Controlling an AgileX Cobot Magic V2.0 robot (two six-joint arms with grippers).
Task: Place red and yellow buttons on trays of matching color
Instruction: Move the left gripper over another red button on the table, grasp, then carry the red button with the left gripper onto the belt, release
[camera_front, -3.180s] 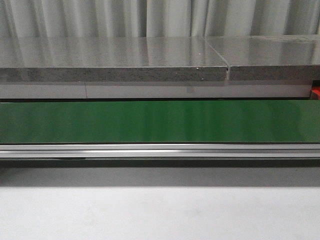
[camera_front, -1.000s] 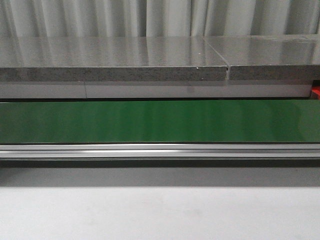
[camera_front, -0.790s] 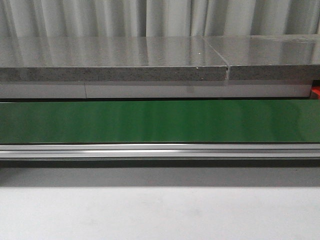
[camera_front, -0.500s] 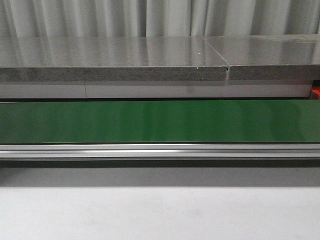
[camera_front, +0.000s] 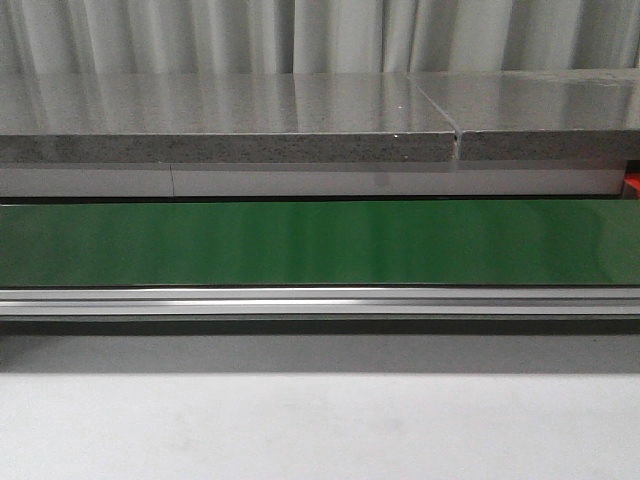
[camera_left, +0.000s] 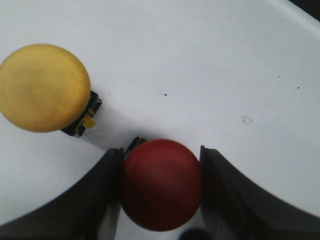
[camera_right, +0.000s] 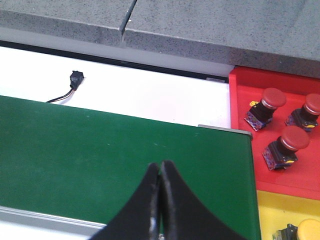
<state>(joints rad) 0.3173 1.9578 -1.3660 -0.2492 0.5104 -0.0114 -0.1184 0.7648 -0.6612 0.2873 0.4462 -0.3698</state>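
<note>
Across the earlier front views and the present one nothing has moved: the green conveyor belt (camera_front: 320, 242), its aluminium rail (camera_front: 320, 300) and the grey stone ledge (camera_front: 220, 120) stand unchanged, and neither arm enters that view.

Left tool (camera_left: 160, 187): its jaws stand one on each side of the red button (camera_left: 161, 184), touching or all but touching the cap; whether they bear on it with force cannot be told. The button stands on the white desk (camera_left: 200, 60). A yellow button (camera_left: 44, 87) stands apart from it, at about 10 o'clock in the left wrist view.

Right tool (camera_right: 160, 200): jaws closed together, holding nothing, above the conveyor belt. Beyond the belt end lies the red tray (camera_right: 245, 95) with three red buttons in it; next to it is the yellow tray (camera_right: 272, 210), with one yellow button (camera_right: 307, 231) partly in view.

Handling, as judged:
- The button is probably light and rigid.
- The domed cap is smooth and rounded, so it may slip upward out of the jaws.
- Take hold across the widest part of the cap, or lower on the body if reachable.

Not visible:
- The red button's body, hidden under its cap.
- Most of the yellow tray, cut off by the frame edge.
- The buttons and trays in the front view.
</note>
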